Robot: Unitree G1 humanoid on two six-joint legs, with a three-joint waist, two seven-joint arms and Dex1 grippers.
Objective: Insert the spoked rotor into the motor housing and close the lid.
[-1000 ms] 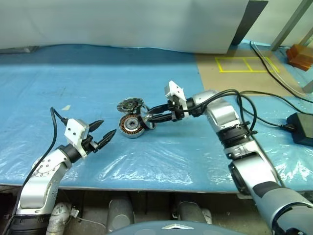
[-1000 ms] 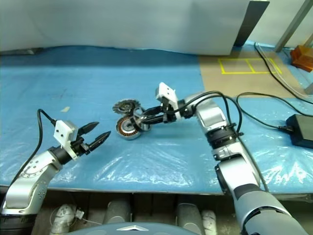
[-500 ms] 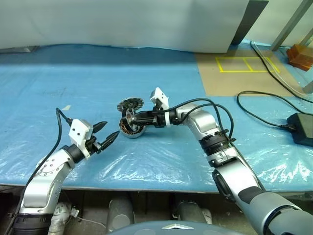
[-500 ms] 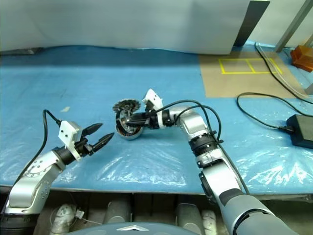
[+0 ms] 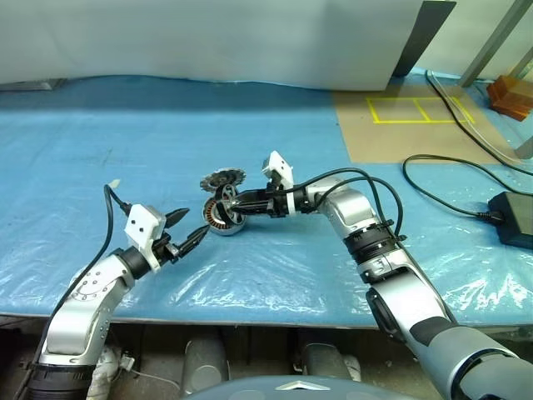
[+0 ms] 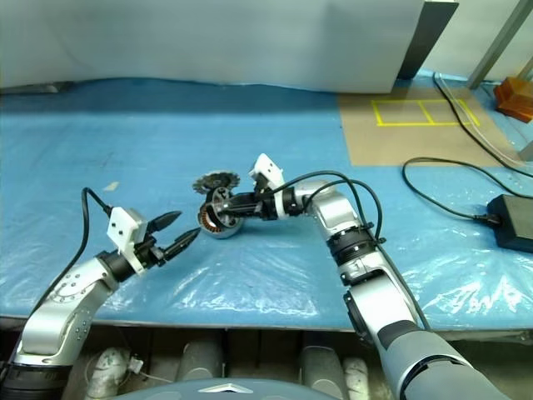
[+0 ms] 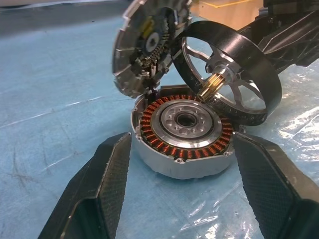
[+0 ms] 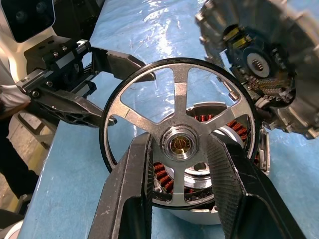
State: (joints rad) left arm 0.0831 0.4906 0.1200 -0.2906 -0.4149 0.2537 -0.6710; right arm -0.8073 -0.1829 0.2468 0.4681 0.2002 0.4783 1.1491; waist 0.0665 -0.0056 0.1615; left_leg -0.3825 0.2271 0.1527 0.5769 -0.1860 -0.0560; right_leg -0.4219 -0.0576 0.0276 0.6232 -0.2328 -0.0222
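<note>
Item: spoked rotor (image 8: 177,144) poised tilted over motor housing (image 7: 182,132), insertion pending.

Detail: right gripper (image 8: 179,149) pinches the rotor's hub, arm reaching leftward over the blue sheet (image 5: 125,142); left gripper (image 5: 190,229) hovers spread wide and empty just beside the housing, which rests on the sheet. Lid (image 7: 149,42) leans upright at the housing's far rim. Advice: level the rotor, centre its brass shaft on the bore, lower straight, keep clear of the lid.

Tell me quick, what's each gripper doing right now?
Left gripper: open, empty, fingers just left of the motor housing.
Right gripper: shut on the spoked rotor, tilted above the housing.
</note>
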